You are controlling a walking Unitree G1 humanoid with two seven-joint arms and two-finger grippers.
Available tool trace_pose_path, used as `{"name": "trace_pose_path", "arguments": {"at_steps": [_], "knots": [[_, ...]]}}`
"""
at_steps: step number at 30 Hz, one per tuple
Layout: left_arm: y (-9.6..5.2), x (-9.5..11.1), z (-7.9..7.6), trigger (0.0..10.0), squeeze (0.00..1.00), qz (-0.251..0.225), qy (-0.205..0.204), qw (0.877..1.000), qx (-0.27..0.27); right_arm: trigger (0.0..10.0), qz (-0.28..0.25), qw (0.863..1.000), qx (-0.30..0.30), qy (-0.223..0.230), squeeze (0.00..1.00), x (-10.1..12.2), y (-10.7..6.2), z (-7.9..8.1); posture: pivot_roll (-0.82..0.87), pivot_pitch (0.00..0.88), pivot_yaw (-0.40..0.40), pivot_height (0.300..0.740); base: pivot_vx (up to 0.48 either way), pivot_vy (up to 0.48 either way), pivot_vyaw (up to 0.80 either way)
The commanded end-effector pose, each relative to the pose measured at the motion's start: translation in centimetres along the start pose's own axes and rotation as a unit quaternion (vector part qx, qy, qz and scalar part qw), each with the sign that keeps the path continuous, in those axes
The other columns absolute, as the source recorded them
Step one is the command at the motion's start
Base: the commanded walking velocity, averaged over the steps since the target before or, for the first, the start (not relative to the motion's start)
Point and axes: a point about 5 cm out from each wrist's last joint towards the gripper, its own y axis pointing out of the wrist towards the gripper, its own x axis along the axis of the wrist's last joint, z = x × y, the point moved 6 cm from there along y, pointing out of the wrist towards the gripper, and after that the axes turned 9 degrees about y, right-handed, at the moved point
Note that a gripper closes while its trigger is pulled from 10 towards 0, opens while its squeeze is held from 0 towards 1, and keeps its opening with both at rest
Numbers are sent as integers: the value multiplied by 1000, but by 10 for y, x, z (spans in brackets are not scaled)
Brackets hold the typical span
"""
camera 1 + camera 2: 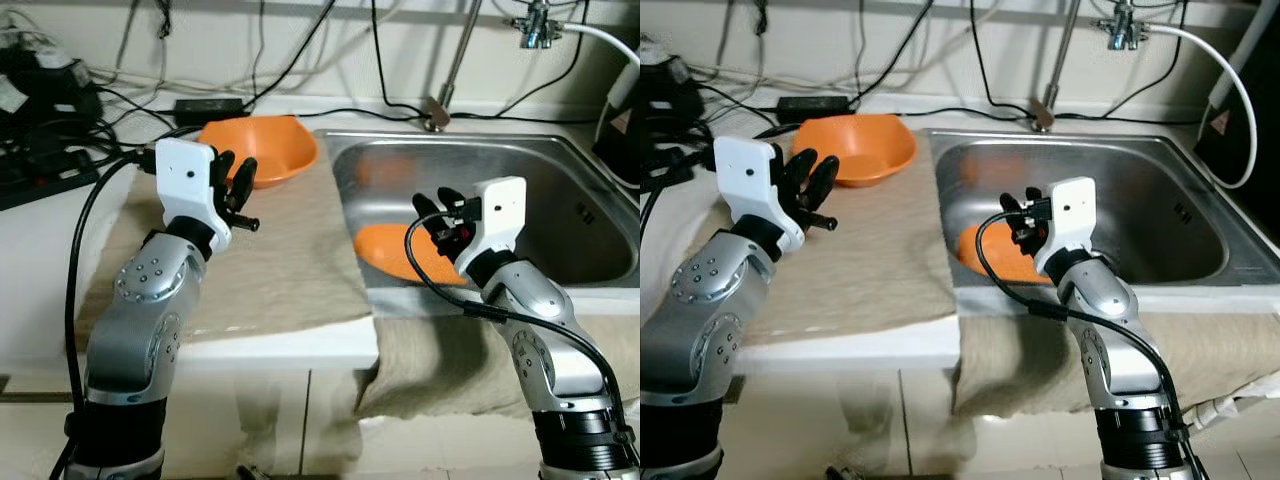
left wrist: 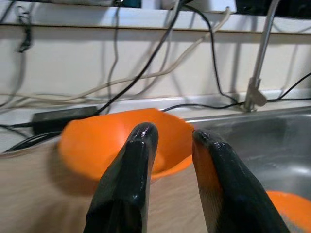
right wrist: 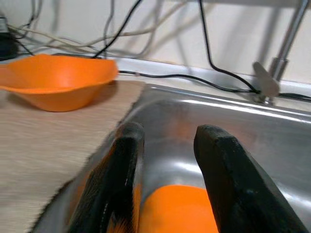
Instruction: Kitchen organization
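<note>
Left eye view puts an orange bowl [image 1: 262,148] at the back of a beige towel [image 1: 270,262] spread over the counter, just beside the rim of the steel sink [image 1: 585,215]. A second orange dish [image 1: 395,253] lies on the sink floor near the front left corner.

The left gripper [image 1: 236,183] is raised above the towel with its forearm angled up from the elbow, fingers pointing toward the bowl and stopping short of its near rim. The left wrist view shows the two fingers [image 2: 129,187] parted by a narrow gap with nothing between them, the bowl's rim lying beyond the tips.

The right gripper [image 1: 438,225] hangs over the front edge of the sink, arm bent upward, fingertips above the near part of the dish without touching it. In the right wrist view its fingers [image 3: 226,187] stand moderately apart and empty, the dish seen below the gap.

The wrist views also show the faucet stem [image 2: 257,63] and cables [image 3: 204,39] on the wall, while the head views show a black power adapter [image 1: 208,104] behind the bowl.
</note>
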Motion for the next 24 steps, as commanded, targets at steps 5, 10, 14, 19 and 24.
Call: {"name": "trace_pose_path", "arguments": {"at_steps": [5,10,14,19,24], "knots": [[3,-22,18,10000,1000,66,-43,997,17,10000,5,1000,4,0,0,-1,-1,-4,-58,0,-41,740,0,0,0],[13,-32,41,10000,1000,100,-111,987,57,10000,6,1000,9,-3,0,-1,0,-3,-50,0,-44,740,0,0,0],[22,-31,44,10000,1000,102,-172,978,61,10000,6,1000,10,-1,0,-1,1,-3,-49,0,-45,740,0,0,0],[40,-19,43,10000,1000,80,-289,953,35,10000,7,1000,17,2,0,-2,1,0,-51,0,-41,740,0,0,0],[60,-21,45,10000,1000,98,-321,942,25,10000,21,999,45,5,0,-7,-3,9,-61,0,-31,740,0,0,0]]}}
